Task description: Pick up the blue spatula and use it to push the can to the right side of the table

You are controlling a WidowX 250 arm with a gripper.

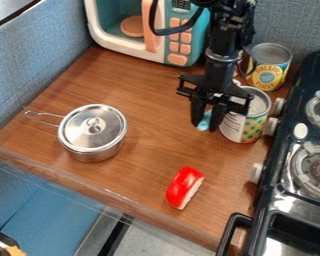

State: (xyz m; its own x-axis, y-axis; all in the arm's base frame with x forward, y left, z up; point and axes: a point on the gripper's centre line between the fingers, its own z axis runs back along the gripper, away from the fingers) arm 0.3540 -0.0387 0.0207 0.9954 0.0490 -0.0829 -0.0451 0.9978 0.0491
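Right of centre in the camera view, the black gripper points down over the wooden counter, shut on a small light blue object. Most of that object is hidden between the fingers, so its shape cannot be told. Close beside the gripper on the right stands a can with a green and white label, partly covered by the arm. A red piece with a pale underside lies on the counter, nearer the front edge. To the left sits a lidded metal pot, its wire handle pointing left.
Behind the gripper is a toy microwave in teal and white with its door shut. A pineapple can stands at the back right. The black stove runs along the right side. The wooden counter ends at a front edge.
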